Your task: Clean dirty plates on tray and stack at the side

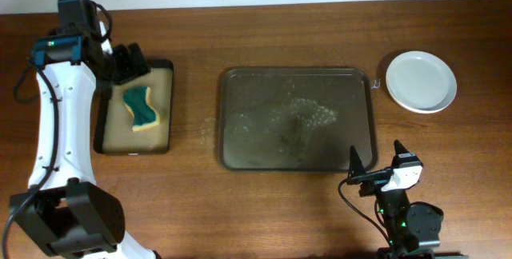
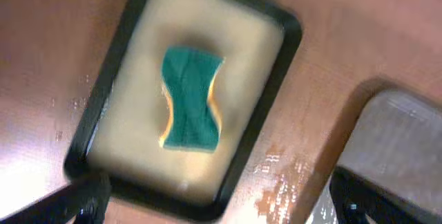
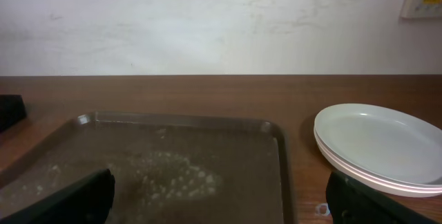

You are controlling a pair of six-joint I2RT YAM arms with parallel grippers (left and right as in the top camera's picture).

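The white plates sit stacked on the table at the right of the dark brown tray; they also show in the right wrist view. The tray holds only soapy residue. My left gripper is open and empty above the far end of the small black tray, with a green and yellow sponge lying in it. My right gripper is open and empty at the front edge, near the brown tray's front right corner.
The small black tray with tan lining lies at the left of the table. A wall runs behind the table's far edge. A small clear ring lies on the wood by the tray's right rim.
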